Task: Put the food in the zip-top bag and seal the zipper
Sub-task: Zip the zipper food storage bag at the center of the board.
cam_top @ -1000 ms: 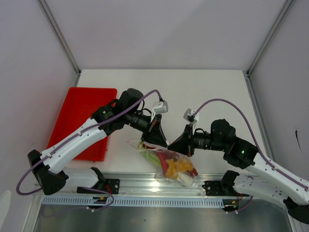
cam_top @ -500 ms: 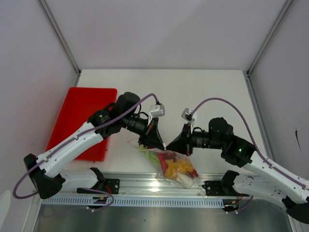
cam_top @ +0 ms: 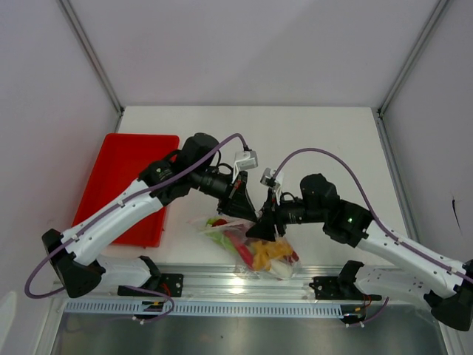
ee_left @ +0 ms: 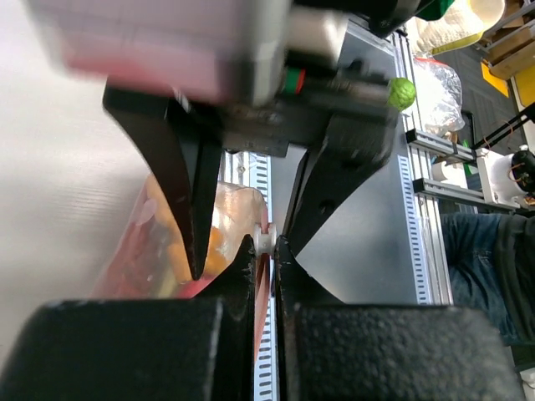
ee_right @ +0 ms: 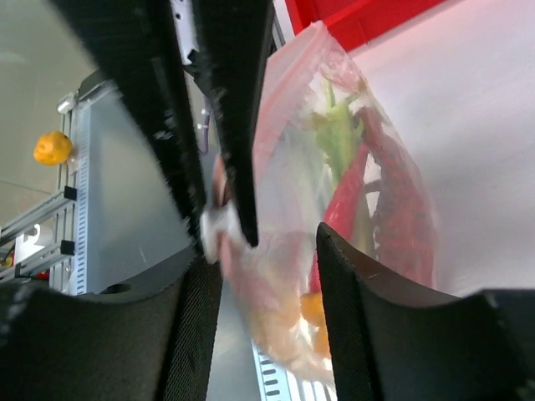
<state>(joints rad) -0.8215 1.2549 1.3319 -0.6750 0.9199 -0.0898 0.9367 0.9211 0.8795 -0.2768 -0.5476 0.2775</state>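
The clear zip-top bag (cam_top: 255,248) hangs over the table's near edge, holding the food (cam_top: 267,253): red, yellow-orange, light green and white pieces. My left gripper (cam_top: 246,212) is shut on the bag's pink-red zipper (ee_left: 262,288); the small white slider tab (ee_left: 264,241) sits just past its fingertips. My right gripper (cam_top: 261,229) is open, its fingers (ee_right: 351,276) either side of the bag's upper part (ee_right: 334,167), close against the left gripper. In the right wrist view the slider tab (ee_right: 219,224) is next to the left finger.
A red tray (cam_top: 122,185) lies at the left of the table. The aluminium rail (cam_top: 222,285) runs along the near edge under the bag. White walls close in the back and sides.
My right gripper has moved left to meet the left gripper at the bag's top. The bag has shifted slightly left. The left gripper stays shut on the zipper.
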